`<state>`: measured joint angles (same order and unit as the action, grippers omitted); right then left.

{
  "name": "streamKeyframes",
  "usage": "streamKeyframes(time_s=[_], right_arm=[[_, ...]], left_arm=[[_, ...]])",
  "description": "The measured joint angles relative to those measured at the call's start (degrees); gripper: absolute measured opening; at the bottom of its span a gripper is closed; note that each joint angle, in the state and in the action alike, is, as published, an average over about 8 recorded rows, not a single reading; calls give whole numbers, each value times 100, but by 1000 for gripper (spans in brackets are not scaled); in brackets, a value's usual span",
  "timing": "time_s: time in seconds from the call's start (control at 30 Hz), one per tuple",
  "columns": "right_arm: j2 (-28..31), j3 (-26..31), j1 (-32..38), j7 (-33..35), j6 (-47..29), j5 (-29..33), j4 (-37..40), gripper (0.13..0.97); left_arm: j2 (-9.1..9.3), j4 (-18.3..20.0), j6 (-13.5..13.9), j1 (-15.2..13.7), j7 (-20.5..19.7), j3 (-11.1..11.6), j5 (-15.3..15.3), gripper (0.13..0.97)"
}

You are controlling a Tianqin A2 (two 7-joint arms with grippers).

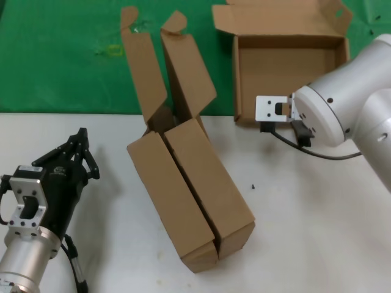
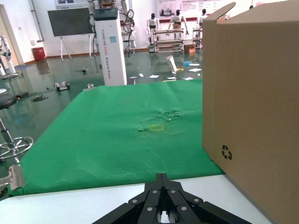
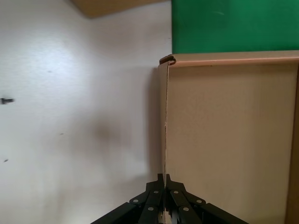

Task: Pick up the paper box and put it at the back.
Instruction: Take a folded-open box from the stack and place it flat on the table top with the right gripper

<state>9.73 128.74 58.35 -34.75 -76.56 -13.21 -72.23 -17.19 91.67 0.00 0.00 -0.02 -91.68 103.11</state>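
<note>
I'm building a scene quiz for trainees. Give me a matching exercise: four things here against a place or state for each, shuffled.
1. shallow open brown cardboard mailer box
2. two tall narrow brown cardboard boxes
3. black left gripper
4. wrinkled green cloth

A. shut and empty, over the white tabletop
B. covers the far part of the surface
C. one wall pinched by the right gripper
D. side by side mid-table, long lids raised

Pairs: 1-C, 2-D, 3-A, 4-B

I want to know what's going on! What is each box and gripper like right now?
paper box: lid open, empty.
two long boxes: lids up, side by side.
left gripper: shut, holding nothing, near the white table.
right gripper: shut on the paper box's wall.
green cloth: wrinkled.
</note>
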Motion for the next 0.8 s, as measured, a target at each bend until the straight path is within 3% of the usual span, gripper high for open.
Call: streamKeyframes(time_s=[0.8], right_arm=[[-281,-163,224,150,664,115,759,148]], left_arm=[[0,0,0,0,0,0,0,143]])
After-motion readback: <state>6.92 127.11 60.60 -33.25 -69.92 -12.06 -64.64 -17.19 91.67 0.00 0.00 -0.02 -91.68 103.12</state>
